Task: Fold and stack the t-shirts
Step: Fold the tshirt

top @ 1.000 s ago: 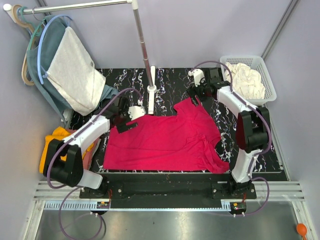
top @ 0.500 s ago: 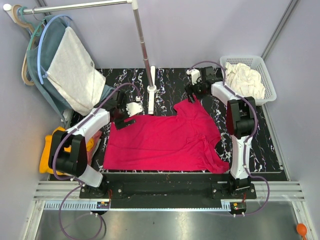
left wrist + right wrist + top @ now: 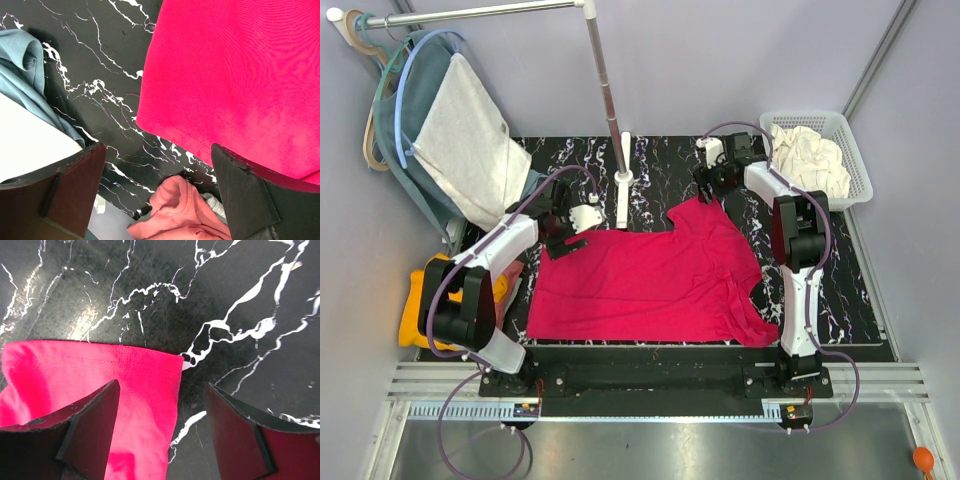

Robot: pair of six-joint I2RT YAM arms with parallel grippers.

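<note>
A crimson-pink t-shirt [image 3: 650, 280] lies spread flat on the black marble table [image 3: 660, 160]. My left gripper [image 3: 568, 232] hovers open at the shirt's back left corner. In the left wrist view the hem [image 3: 240, 75] lies just beyond the open left gripper [image 3: 160, 190], with a dusty pink t-shirt [image 3: 175, 212] below. My right gripper [image 3: 712, 188] is open over the back sleeve. In its wrist view the open right gripper [image 3: 162, 427] straddles the sleeve's edge [image 3: 130, 390]. An orange-yellow t-shirt [image 3: 425, 290] lies off the table's left side. A cream-white t-shirt [image 3: 810, 160] fills the basket.
A white basket [image 3: 810, 117] stands at the back right. A clothes rack's pole [image 3: 605, 90] rises from a base [image 3: 623, 185] on the table's back middle. Pale grey-white and teal garments [image 3: 470, 140] hang at the back left, the teal one [image 3: 20, 65] reaching the table.
The right arm has swung inward, its jaws narrowing a little over the sleeve. The left gripper has crept toward the shirt's back left corner.
</note>
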